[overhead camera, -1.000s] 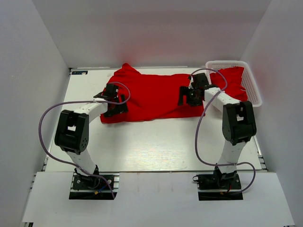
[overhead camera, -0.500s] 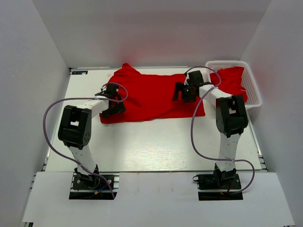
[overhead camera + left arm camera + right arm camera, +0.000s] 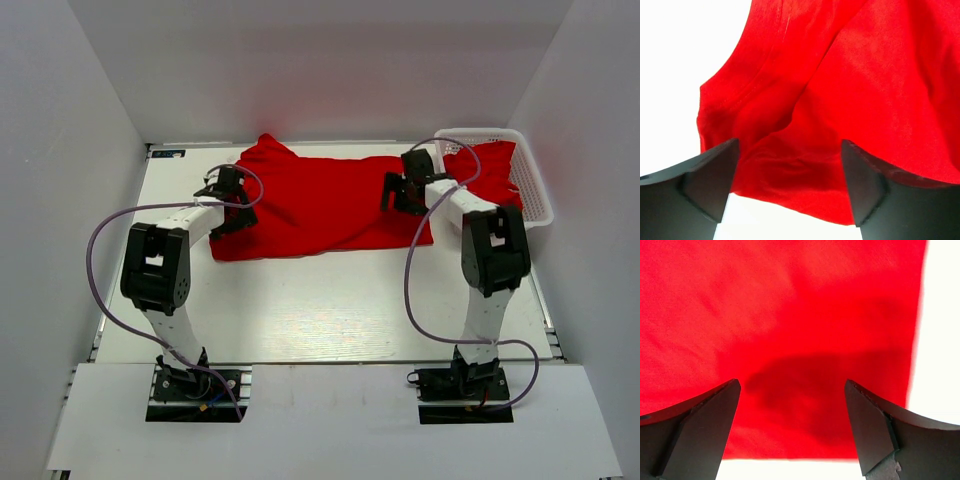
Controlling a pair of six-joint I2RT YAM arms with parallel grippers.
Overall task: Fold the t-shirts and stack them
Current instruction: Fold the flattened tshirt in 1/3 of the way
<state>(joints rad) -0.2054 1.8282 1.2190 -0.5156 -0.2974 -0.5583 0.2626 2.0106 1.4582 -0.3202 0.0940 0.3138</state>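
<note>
A red t-shirt [image 3: 320, 200] lies spread across the far half of the white table, with a sleeve bunched up at its far left. My left gripper [image 3: 226, 195] hangs open over the shirt's left edge. In the left wrist view the gripper [image 3: 790, 145] has wrinkled red cloth [image 3: 850, 75] beneath its spread fingers. My right gripper [image 3: 399, 189] stands open over the shirt's right end. In the right wrist view the gripper [image 3: 791, 385] sits above flat cloth [image 3: 790, 315] near the shirt's corner. Another red t-shirt [image 3: 488, 165] lies crumpled in the basket.
A white lattice basket [image 3: 480, 132] stands at the far right corner of the table [image 3: 320, 300]. White walls close in the back and both sides. Purple cables loop from each arm over the table.
Both grippers have moved toward the far side of the shirt. The left one also went a little to the left, over the shirt's left edge. The shirt has not shifted.
</note>
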